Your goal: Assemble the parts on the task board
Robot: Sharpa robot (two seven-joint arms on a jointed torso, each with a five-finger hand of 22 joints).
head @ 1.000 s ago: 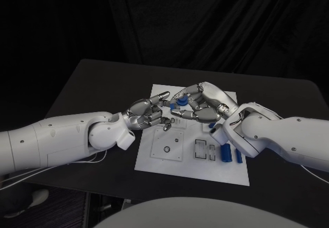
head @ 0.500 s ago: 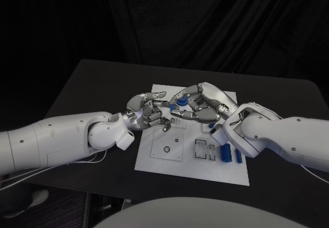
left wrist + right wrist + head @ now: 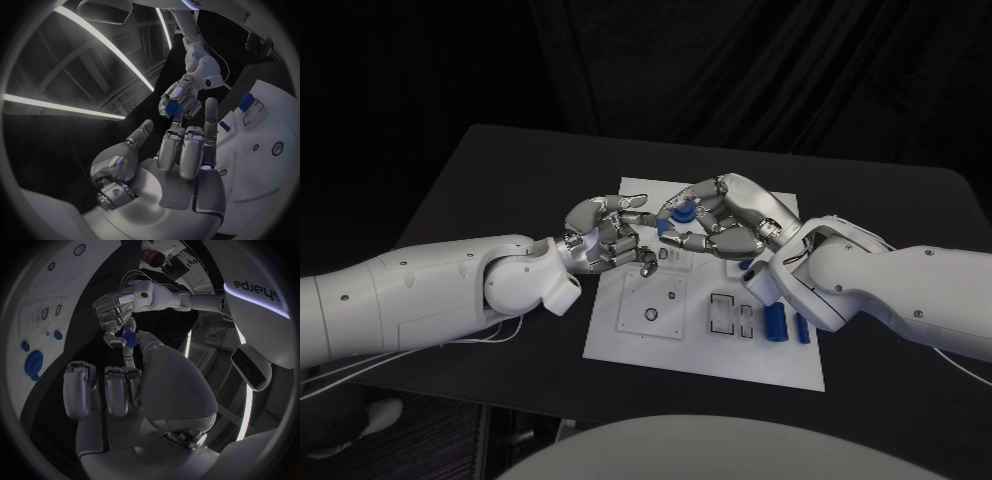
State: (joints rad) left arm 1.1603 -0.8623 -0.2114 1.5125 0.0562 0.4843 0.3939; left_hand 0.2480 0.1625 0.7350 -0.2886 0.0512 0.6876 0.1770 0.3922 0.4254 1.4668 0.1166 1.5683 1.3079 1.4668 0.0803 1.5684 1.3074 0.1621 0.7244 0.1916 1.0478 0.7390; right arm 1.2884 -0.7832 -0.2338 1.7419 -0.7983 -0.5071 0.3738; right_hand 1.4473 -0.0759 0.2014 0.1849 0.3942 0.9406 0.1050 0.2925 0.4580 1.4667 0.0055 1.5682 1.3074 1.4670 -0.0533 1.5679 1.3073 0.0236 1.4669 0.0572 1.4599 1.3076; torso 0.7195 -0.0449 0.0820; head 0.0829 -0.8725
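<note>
Below, black table (image 3: 502, 190) bears white task board (image 3: 733, 360).

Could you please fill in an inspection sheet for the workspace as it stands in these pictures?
Surface: black table, bare around the board.
Job's things: white task board in the middle of the table; a small blue part held above it; two blue parts lying side by side near the board's right edge.
Clutter: nothing seen.
Hands: right hand pinches the small blue part in its fingers; left hand has its index finger stretched out to the blue part, close beside the right hand, holding nothing that I can see.
Cables: a thin pale cable under the left arm.
Surroundings: dark backdrop behind the table.
</note>
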